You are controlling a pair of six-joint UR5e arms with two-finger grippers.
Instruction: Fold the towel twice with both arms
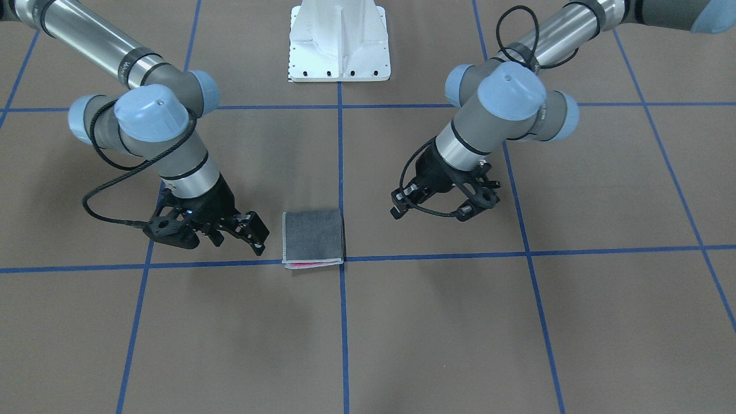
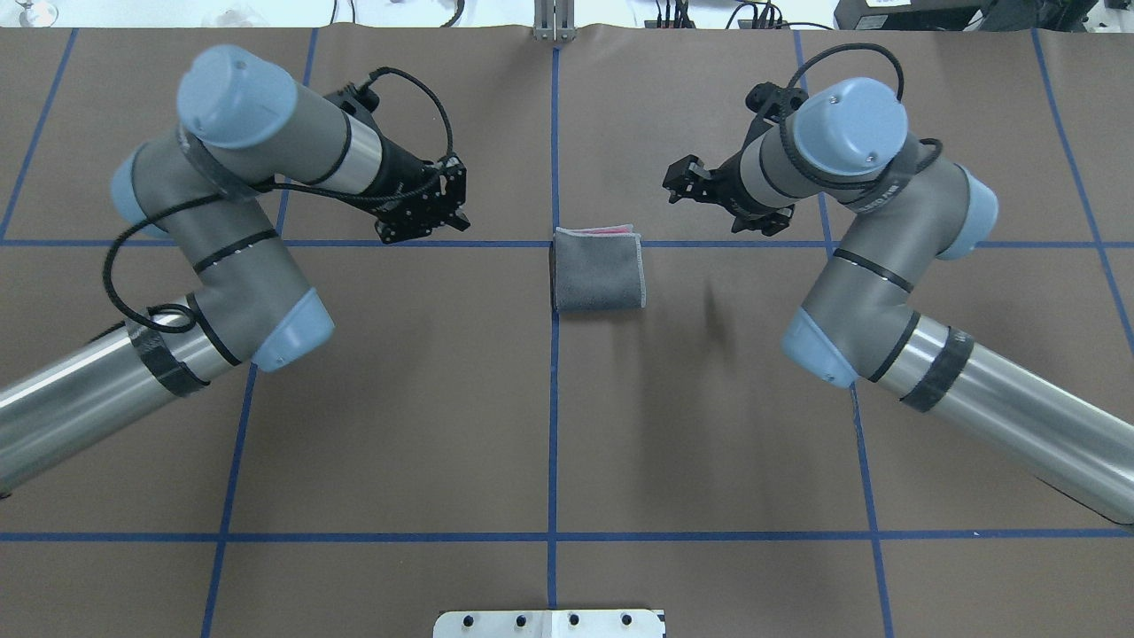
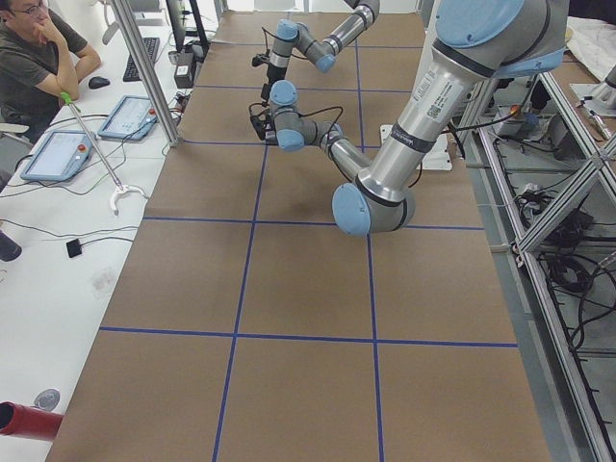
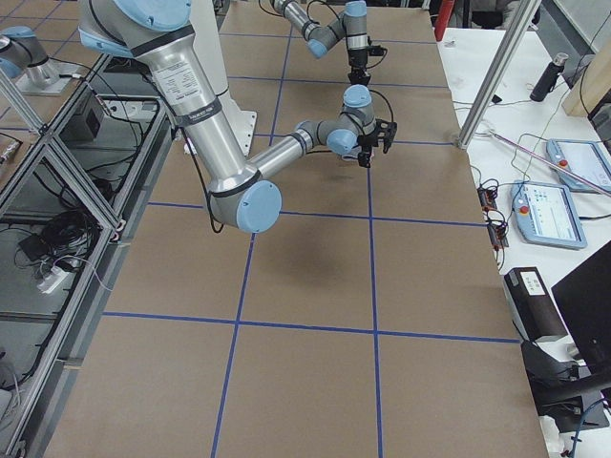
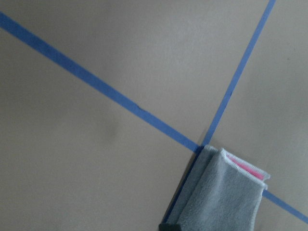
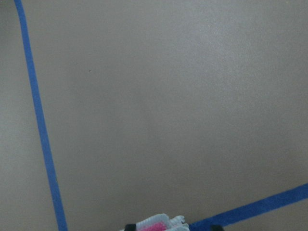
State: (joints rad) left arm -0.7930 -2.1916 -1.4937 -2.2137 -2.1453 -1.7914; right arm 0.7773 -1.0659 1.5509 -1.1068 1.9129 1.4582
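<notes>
Left gripper (image 1: 440,207) and right gripper (image 1: 237,233) hover empty, only the right one's jaws apart, flanking the folded towel (image 1: 313,236) without touching it

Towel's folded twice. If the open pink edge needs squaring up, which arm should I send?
Right, probably: the right gripper hangs nearer the towel than the left gripper, and the towel lies on that arm's side of the centre tape line. Only the right jaws are open.

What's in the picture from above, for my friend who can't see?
A small folded terry towel, dark grey with pink peeking from its far edge, lies on a brown table marked with blue tape lines. The robot's left black gripper and right black gripper sit either side, not touching it.
</notes>
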